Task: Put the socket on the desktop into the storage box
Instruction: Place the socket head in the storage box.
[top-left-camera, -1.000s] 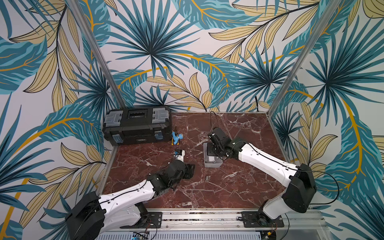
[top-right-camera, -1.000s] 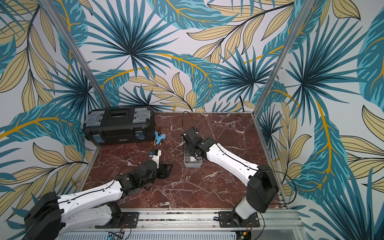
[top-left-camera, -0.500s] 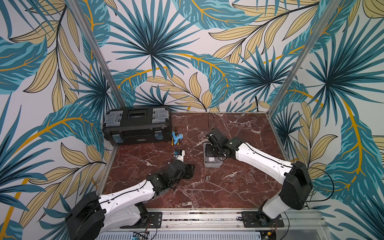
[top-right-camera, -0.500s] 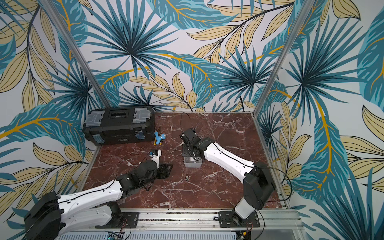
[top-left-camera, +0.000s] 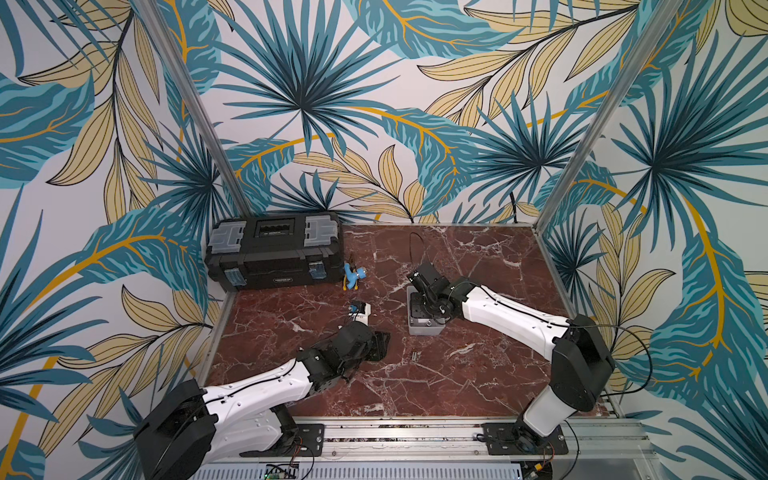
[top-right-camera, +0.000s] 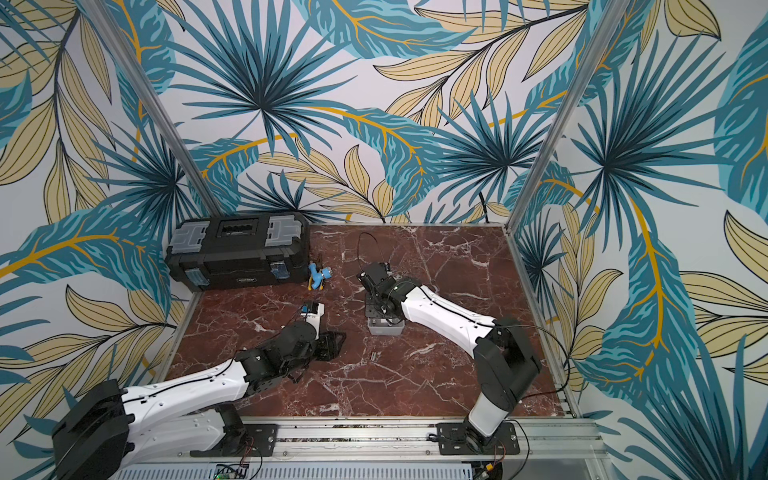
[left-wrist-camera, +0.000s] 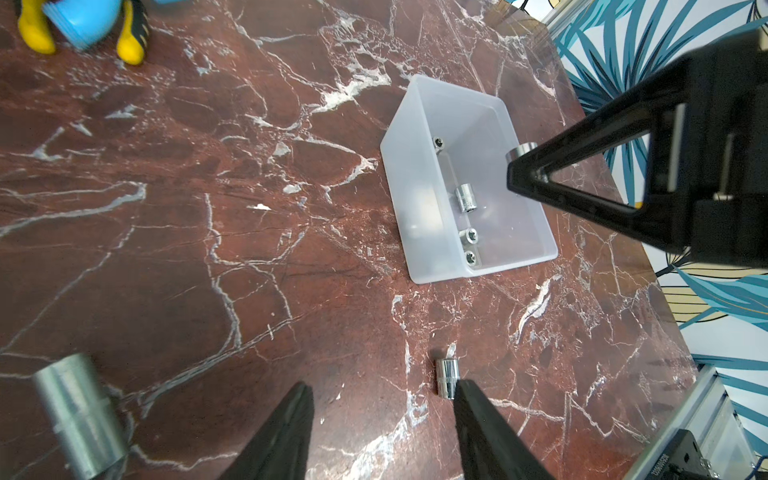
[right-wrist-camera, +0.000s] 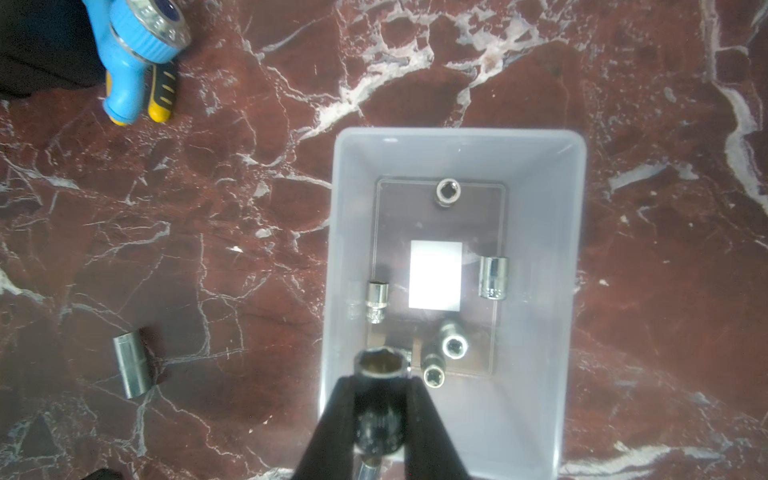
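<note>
Leaf-patterned walls (top-left-camera: 374, 104) enclose a red marble worktop (top-left-camera: 478, 257) in both top views; the right claw (top-left-camera: 432, 307) hangs over the clear storage box (top-left-camera: 424, 330). Left wrist view: the left claw (left-wrist-camera: 382, 390) gapes empty beside a loose socket (left-wrist-camera: 447, 378). Right wrist view: the right claw grips a socket (right-wrist-camera: 381, 362) above the box. Letting go looks like the next move.

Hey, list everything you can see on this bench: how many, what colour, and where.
dark red-brown marble desktop: one, white-veined, under everything.
black plastic toolbox: one, grey lid compartments, far left corner.
blue-and-yellow hand tools: small cluster, beside the toolbox.
translucent pale-grey plastic storage box: one, mid-desktop, white light reflection inside.
chrome steel sockets in the box: five, silver, around the reflection.
loose sockets: two, silver, on the desktop; long socket, short socket.
left gripper: black, fingers open, by the short socket.
right gripper: black, fingers shut on the held chrome socket over the box.
</note>
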